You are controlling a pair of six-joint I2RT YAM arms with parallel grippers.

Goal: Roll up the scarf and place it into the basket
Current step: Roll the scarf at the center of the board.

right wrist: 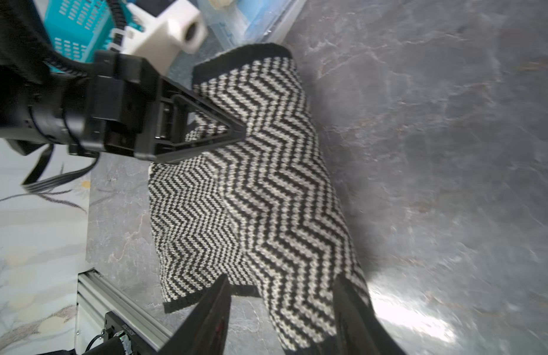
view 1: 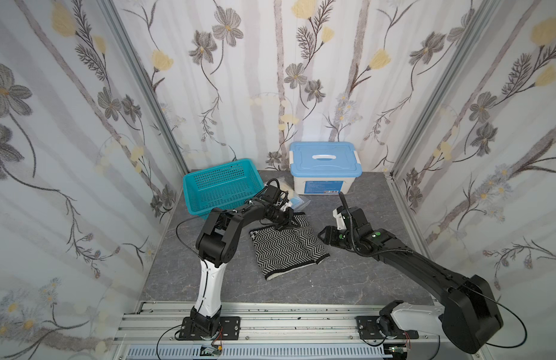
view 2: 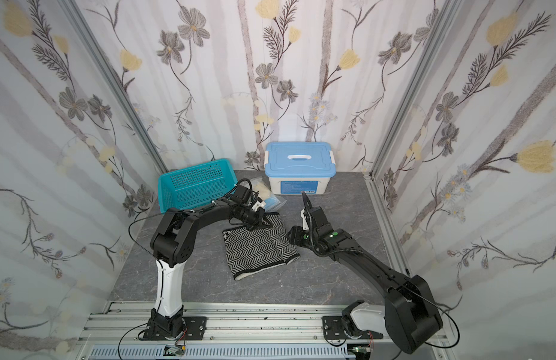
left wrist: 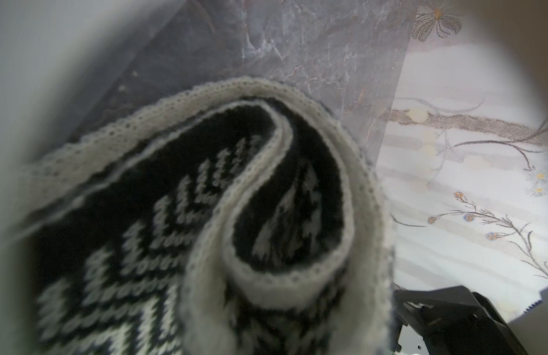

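Observation:
The black-and-white zigzag scarf (view 1: 286,249) (view 2: 258,249) lies folded on the grey table, partly rolled along its right side. My left gripper (view 1: 290,219) (view 2: 264,219) is at its far end, shut on the scarf; in the left wrist view the curled cream edging of the scarf (left wrist: 266,215) fills the picture. My right gripper (view 1: 322,237) (right wrist: 283,307) stands open at the scarf's right edge. Its fingers (right wrist: 214,307) straddle the end of the roll (right wrist: 297,276). The teal basket (view 1: 222,184) (view 2: 192,184) stands empty at the back left.
A white box with a light-blue lid (view 1: 325,162) stands at the back centre. A clear bag (view 1: 293,194) lies between it and the basket, just behind the left gripper. Papered walls close three sides, and a metal rail (view 1: 270,318) runs along the front.

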